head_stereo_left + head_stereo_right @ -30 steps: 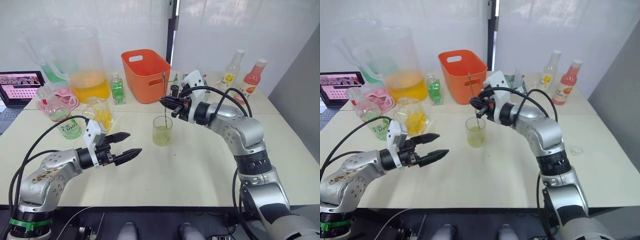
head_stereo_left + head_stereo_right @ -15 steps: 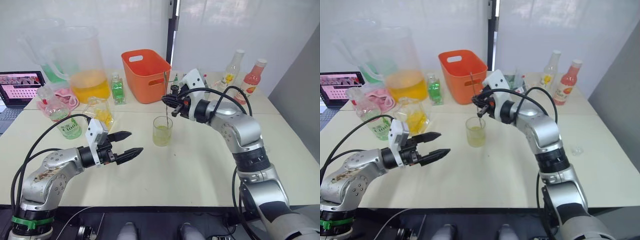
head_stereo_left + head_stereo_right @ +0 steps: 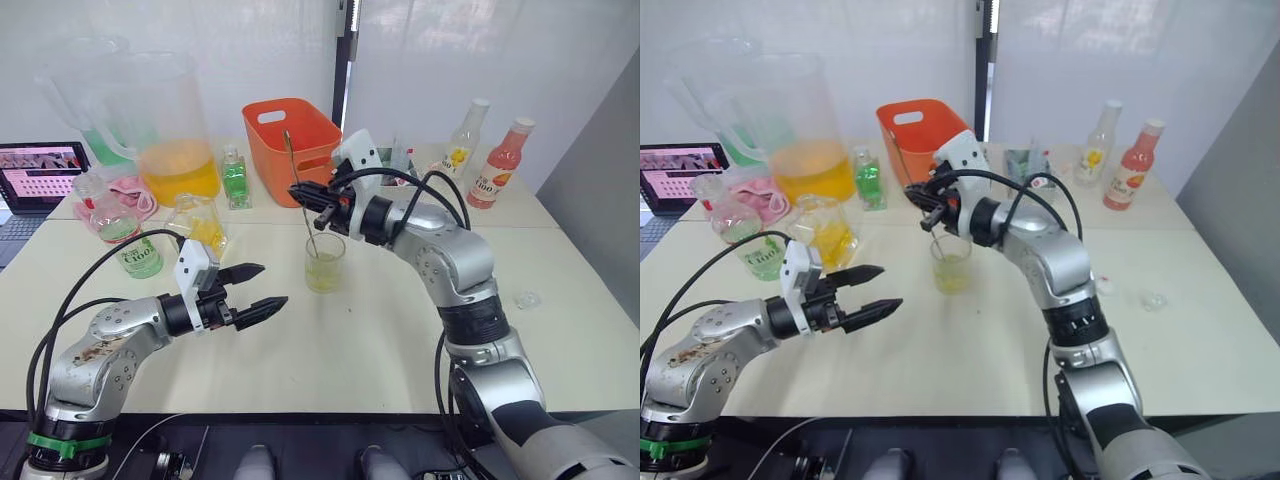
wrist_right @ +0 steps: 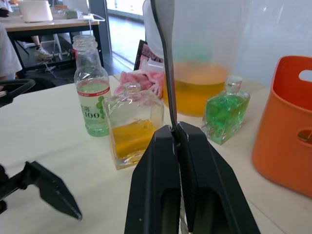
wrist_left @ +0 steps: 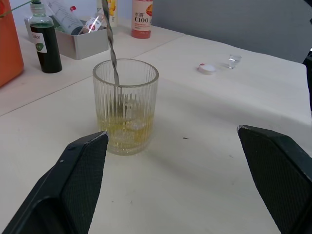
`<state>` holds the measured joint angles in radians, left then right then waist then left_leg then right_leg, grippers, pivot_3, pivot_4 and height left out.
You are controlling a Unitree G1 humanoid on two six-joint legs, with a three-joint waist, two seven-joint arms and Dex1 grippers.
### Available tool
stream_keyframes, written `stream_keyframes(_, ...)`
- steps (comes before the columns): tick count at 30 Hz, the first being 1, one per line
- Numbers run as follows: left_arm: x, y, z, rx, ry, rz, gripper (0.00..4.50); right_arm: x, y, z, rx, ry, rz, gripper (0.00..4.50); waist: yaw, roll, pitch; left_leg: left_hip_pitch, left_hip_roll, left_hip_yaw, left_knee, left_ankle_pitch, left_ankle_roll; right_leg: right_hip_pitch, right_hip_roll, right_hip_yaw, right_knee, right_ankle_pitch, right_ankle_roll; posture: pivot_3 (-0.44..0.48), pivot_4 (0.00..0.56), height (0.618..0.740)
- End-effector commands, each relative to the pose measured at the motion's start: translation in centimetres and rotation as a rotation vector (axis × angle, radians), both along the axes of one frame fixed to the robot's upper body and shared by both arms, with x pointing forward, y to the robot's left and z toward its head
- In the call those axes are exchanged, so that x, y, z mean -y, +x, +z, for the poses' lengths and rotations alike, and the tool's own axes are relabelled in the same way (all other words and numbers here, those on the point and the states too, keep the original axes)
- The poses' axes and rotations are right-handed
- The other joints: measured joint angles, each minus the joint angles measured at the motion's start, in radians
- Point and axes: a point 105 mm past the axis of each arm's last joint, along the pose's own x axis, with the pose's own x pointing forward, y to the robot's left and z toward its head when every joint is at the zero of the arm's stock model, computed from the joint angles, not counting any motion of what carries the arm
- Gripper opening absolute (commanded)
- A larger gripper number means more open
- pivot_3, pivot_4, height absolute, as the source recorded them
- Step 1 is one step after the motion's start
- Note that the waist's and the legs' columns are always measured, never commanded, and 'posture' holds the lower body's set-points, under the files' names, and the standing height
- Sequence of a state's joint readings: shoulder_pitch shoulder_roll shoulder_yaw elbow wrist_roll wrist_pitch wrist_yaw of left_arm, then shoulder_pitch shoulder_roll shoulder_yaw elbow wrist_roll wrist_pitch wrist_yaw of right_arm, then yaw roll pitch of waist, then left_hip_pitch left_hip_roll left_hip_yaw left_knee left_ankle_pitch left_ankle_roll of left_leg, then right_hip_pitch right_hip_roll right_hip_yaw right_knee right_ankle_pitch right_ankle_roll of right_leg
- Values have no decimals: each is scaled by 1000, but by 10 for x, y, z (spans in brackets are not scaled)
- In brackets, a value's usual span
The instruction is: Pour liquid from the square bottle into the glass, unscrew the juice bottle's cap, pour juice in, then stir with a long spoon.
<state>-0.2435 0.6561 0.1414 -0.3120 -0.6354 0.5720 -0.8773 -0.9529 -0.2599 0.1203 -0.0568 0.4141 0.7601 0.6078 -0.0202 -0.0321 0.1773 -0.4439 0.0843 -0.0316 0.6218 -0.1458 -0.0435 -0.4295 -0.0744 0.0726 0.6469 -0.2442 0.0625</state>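
Spoon [image 3: 300,196] pinched in right gripper [image 3: 306,196], dipped in glass [image 3: 325,263]; stir gently off the walls; left gripper [image 3: 252,291] spread, empty.

bottles 7 [image 3: 236,178] | pitchers 2 [image 3: 170,125] | glass 1 [image 3: 325,262] | long spoon 1 [image 3: 300,195] | orange bin 1 [image 3: 290,150]

arms: I see rounded silver shells with black joint rings
cables: I see black looped leads along both forearms
left tool [image 3: 262,287]: I see two black tapered fingers under a white block
right tool [image 3: 297,192]: I see black fingers and a white housing
marking: I see a green band low on my left arm
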Motion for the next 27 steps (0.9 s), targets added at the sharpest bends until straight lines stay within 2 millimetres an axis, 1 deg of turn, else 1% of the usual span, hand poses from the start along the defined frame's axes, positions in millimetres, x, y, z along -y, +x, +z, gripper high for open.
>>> stream_keyframes(1,4,0,8,46,0,-24,4474,6,-11,1,-9,-28,27,0,1,0,0,0,0,0,0,0,0,0,0,0,0,0,0,0,150,703)
stream_keyframes(5,6,2,8,48,1,-32,4474,21,-4,0,16,-74,-40,0,1,0,0,0,0,0,0,0,0,0,0,0,0,0,0,0,150,703)
stream_keyframes(9,6,3,8,49,4,-36,4474,26,2,5,46,-59,-78,0,-1,0,0,0,0,0,0,0,0,0,0,0,0,0,0,0,150,703)
stream_keyframes(15,6,4,8,54,10,-37,4474,27,12,12,134,-54,-134,0,0,0,0,0,0,0,0,0,0,0,0,0,0,0,0,0,150,703)
stream_keyframes(19,6,5,8,57,15,-38,4474,17,11,19,140,38,-105,0,-1,0,0,0,0,0,0,0,0,0,0,0,0,0,0,0,150,703)
stream_keyframes(22,6,5,8,57,16,-39,4474,12,9,18,127,51,-81,0,0,0,0,0,0,0,0,0,0,0,0,0,0,0,0,0,150,703)
stream_keyframes(24,6,4,7,43,18,-50,4474,5,-2,9,77,42,-8,0,0,0,0,0,0,0,0,0,0,0,0,0,0,0,0,0,150,703)
stream_keyframes(27,5,4,6,37,22,-52,4474,10,-4,-2,39,10,-11,0,2,0,0,0,0,0,0,0,0,0,0,0,0,0,0,0,150,703)
